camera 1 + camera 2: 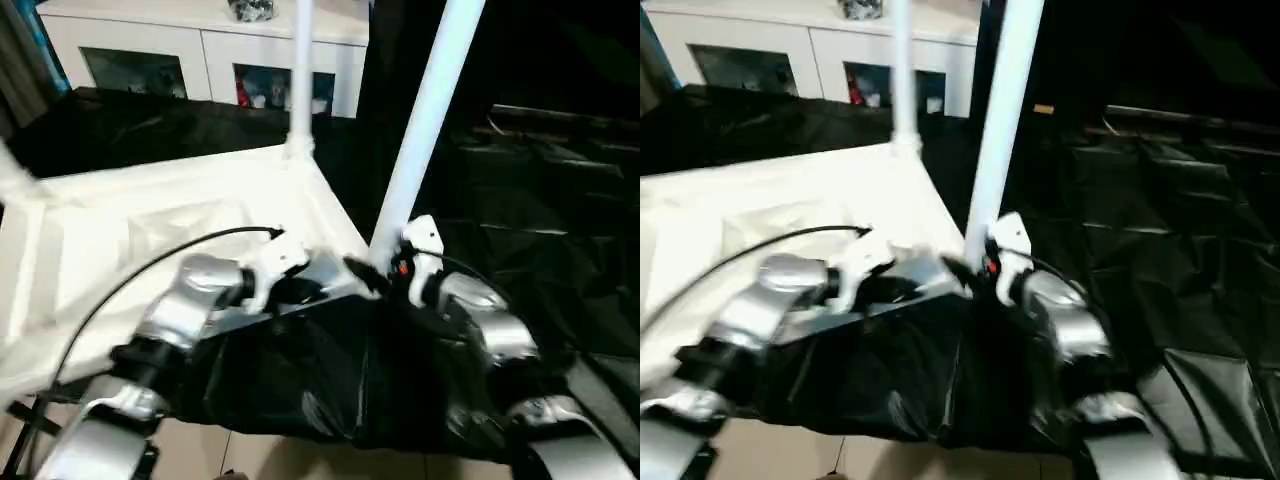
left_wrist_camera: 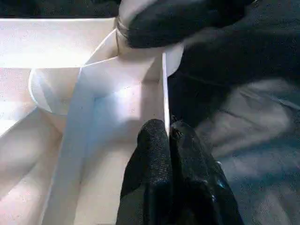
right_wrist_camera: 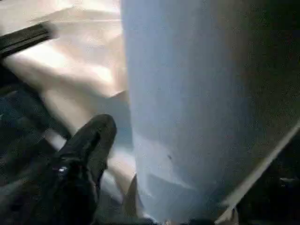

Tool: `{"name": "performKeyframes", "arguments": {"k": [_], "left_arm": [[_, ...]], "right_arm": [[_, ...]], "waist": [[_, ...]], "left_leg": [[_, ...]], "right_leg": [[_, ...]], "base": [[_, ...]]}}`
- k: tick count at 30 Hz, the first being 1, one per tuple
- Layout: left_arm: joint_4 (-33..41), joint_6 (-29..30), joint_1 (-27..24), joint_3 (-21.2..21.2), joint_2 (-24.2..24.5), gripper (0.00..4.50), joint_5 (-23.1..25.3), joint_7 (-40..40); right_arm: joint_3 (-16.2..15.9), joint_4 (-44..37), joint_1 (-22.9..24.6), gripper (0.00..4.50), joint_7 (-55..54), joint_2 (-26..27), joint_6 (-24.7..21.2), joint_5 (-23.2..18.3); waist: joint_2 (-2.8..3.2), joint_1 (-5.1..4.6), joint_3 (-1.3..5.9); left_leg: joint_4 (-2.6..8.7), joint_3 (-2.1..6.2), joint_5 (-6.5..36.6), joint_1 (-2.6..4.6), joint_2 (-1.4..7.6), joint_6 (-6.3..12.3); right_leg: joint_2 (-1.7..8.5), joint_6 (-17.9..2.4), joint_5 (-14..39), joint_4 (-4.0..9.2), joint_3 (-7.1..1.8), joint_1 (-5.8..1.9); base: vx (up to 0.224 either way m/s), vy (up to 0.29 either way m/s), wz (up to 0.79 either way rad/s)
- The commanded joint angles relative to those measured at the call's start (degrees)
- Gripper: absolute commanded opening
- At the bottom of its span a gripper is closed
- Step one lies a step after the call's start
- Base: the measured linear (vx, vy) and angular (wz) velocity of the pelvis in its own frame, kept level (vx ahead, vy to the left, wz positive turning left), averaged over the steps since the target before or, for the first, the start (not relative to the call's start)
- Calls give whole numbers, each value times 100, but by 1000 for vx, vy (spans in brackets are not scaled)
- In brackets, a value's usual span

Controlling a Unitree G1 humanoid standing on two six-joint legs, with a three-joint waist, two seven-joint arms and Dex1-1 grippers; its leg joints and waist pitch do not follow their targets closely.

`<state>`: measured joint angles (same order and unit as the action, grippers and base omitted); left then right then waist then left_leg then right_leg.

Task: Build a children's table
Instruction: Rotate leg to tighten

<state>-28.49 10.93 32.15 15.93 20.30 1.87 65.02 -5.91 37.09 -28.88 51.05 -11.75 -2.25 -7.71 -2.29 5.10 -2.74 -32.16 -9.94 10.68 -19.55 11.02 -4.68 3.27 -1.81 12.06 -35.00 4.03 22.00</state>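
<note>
Black sheeting (image 1: 520, 210) (crinkled) underlies upturned table (image 1: 150, 230); cabinet (image 1: 200, 40) behind.

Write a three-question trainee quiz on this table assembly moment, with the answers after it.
1. True or false: the table top lies with its ribbed underside up.
2. How many legs are seen upright in corner sockets? A) none B) three C) four
3. What is the left gripper shut on?

Key
1. True.
2. B: the far leg, the left leg and the near leg, which the right gripper is at.
3. The thin side wall of the table top, near the near leg's socket.
</note>
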Motion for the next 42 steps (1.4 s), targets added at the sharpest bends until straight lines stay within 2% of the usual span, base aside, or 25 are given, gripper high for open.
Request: {"name": "performKeyframes", "arguments": {"k": [1,6,7,9,12,15,21,26,29,30,33,34,36,37,39,42], "left_arm": [[223,-85,-13,305,-72,0,-113,408],[417,-124,-61,359,155,0,-208,845],[507,-105,-88,367,215,0,-259,974],[574,-95,-107,367,264,0,-306,1051],[679,-85,-148,361,376,0,-368,1208],[714,-79,-187,348,420,0,-374,1287],[779,-14,-259,326,424,0,-393,1345],[737,76,-260,297,370,0,-444,1231],[626,194,-220,229,263,0,-397,989],[572,216,-198,204,212,0,-358,872],[347,253,-95,123,-29,0,-236,386],[227,329,-14,96,-253,0,-153,32],[143,417,61,81,-450,0,-100,-247],[57,490,141,73,-640,0,-62,-486],[-59,574,245,69,-866,0,-20,-780],[-276,679,404,34,-1231,0,73,-1341]], "right_arm": [[-641,-159,190,377,826,7,-248,-11],[-803,-454,311,377,1685,-293,-409,-92],[-844,-478,323,353,1838,-356,-457,-82],[-873,-503,337,353,1940,-403,-489,-72],[-911,-613,381,314,2128,-523,-600,-126],[-951,-744,434,306,2225,-592,-707,-194],[-960,-901,539,265,2343,-589,-835,-197],[-918,-995,631,247,2276,-517,-916,-250],[-785,-1009,663,244,1985,-396,-979,-354],[-726,-983,661,244,1829,-336,-982,-362],[-513,-736,599,243,1144,-70,-883,-287],[-351,-440,504,241,488,153,-825,-173],[-239,-205,422,236,-23,318,-812,-90],[-123,7,338,234,-498,471,-900,-51],[-18,229,241,228,-969,643,-947,-16],[175,633,22,222,-1713,939,-932,-1]], "waist": [[43,15,284],[39,53,277],[35,55,276],[36,57,285],[37,74,292],[44,97,297],[51,135,289],[54,139,301],[49,137,297],[43,133,287],[43,112,248],[46,105,236],[46,75,227],[31,71,245],[41,35,232],[37,1,251]], "left_leg": [[343,63,969,-10,282,375],[350,64,1065,-6,294,317],[350,64,1029,-2,297,314],[339,60,940,-6,292,321],[326,55,844,-11,280,347],[319,50,793,-10,285,360],[333,55,958,7,285,262],[323,54,874,5,276,262],[322,52,877,1,274,267],[327,54,940,4,271,253],[360,74,1279,27,260,118],[369,84,1435,55,261,53],[391,104,1545,65,264,-27],[380,106,1545,84,253,-53],[393,109,1531,58,251,-50],[379,102,1515,65,244,-42]], "right_leg": [[534,-1194,747,426,-335,-273],[539,-1152,1066,444,-332,-267],[543,-1170,1019,437,-333,-257],[538,-1210,871,418,-333,-260],[525,-1259,690,396,-322,-269],[523,-1262,604,391,-324,-277],[530,-1183,906,421,-326,-263],[516,-1215,686,395,-324,-268],[524,-1222,710,401,-325,-267],[525,-1196,861,422,-323,-261],[549,-1020,1652,508,-330,-232],[564,-929,2009,543,-335,-212],[564,-872,2252,558,-327,-203],[576,-775,2403,581,-336,-197],[558,-773,2349,581,-332,-196],[549,-811,2163,576,-339,-185]], "base": [[0,0,0],[0,0,0],[0,0,0],[0,0,0],[0,0,0],[0,0,0],[0,0,0],[0,0,0],[0,0,0],[0,0,0],[0,0,0],[0,0,0],[0,0,0],[0,0,0],[0,0,0],[0,0,0]]}}
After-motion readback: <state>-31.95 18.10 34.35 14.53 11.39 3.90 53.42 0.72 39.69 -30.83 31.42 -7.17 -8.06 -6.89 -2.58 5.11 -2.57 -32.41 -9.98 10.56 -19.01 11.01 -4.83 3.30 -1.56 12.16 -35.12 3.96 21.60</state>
